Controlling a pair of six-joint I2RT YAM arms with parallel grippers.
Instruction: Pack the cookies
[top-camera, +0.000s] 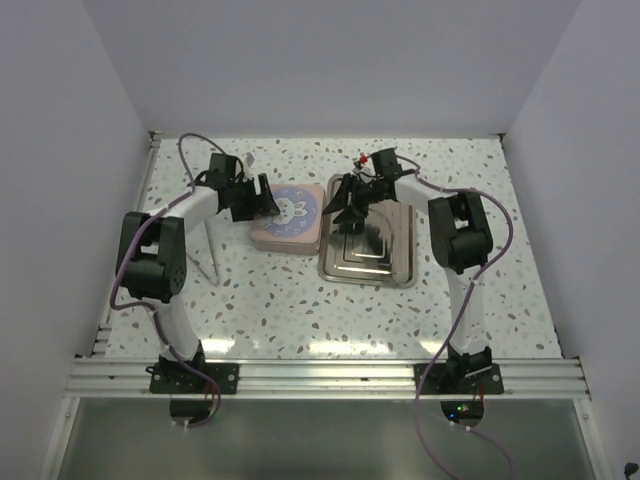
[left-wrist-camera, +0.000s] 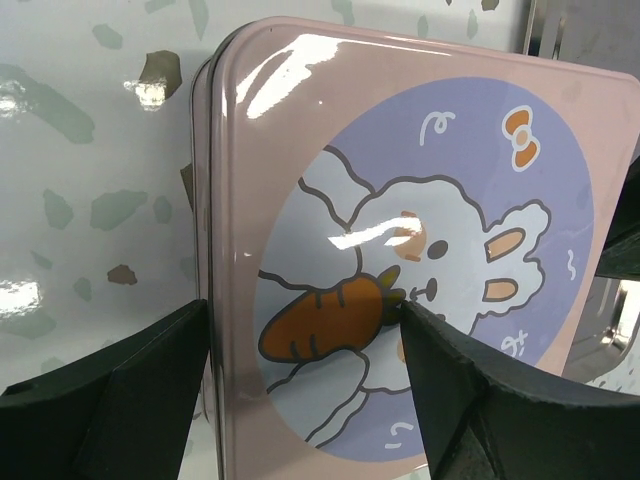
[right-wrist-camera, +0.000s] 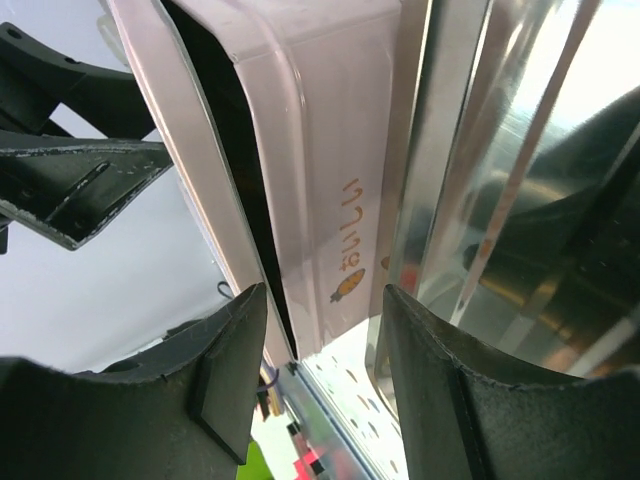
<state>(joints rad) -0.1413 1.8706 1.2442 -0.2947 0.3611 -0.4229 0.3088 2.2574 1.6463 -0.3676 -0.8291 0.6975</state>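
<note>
Top external | pink tin (top-camera: 288, 218) lidded, contents unseen | left claw (left-wrist-camera: 305, 310), right claw (right-wrist-camera: 325, 300) open

Pink tin (top-camera: 287, 218) just beside steel tray (top-camera: 385, 262), bare tabletop (top-camera: 300, 320) around both

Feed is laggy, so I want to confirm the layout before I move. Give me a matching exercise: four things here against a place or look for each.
Things:
1. pink tin
2. steel tray
3. left gripper
4. right gripper

Place or look:
A. shiny, stepped floor
B. straddles the tin's left edge
C. rabbit and carrot on its lid
D. at the gap between tin and tray

Pairs: 1-C, 2-A, 3-B, 4-D
</note>
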